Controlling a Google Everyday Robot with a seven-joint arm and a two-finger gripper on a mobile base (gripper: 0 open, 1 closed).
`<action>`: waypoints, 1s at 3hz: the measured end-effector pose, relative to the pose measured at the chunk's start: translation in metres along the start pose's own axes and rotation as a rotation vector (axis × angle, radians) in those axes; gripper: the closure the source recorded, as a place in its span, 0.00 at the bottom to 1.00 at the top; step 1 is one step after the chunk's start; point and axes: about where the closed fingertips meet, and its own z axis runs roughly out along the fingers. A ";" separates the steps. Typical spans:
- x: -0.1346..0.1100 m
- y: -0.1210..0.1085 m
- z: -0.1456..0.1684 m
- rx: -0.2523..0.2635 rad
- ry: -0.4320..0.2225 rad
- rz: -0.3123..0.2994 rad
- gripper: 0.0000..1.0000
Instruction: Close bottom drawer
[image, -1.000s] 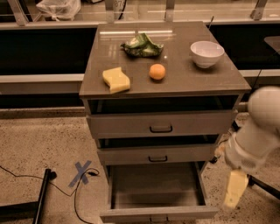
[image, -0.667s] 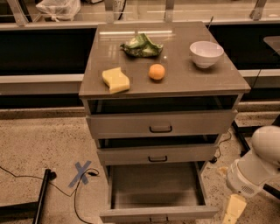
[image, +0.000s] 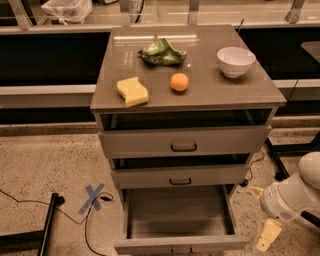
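camera view: my gripper (image: 267, 234) hangs low, just off the cabinet's front right corner, its pale yellow tip pointing down toward the floor. whether it is open or closed i cannot tell. it touches nothing. my white arm (image: 292, 192) rises from it, farther right of the cabinet (image: 265, 131).

the bottom drawer (image: 180, 215) is the lowest in the cabinet. it stands pulled far out toward the camera, its grey tray bare to view, its narrow front panel at the picture's lower edge. my gripper is near that drawer's right front corner, apart from it.

above it, the middle drawer (image: 180, 177) sits slightly out, and the top drawer (image: 182, 142) likewise, each with a small dark handle at centre.

on the cabinet's top lie a yellow sponge (image: 132, 91) at front left, an orange (image: 179, 82) beside it toward the middle, a green crumpled bag (image: 161, 52) at the back, and a white bowl (image: 236, 61) at back right.

left of the cabinet, on the speckled floor, a blue tape cross (image: 94, 197) lies with a dark cable (image: 30, 200) running past it.
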 end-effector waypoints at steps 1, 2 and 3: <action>0.004 0.000 0.048 -0.024 0.034 0.058 0.00; 0.013 -0.015 0.156 -0.010 -0.059 0.154 0.00; 0.015 -0.015 0.213 0.003 -0.172 0.114 0.00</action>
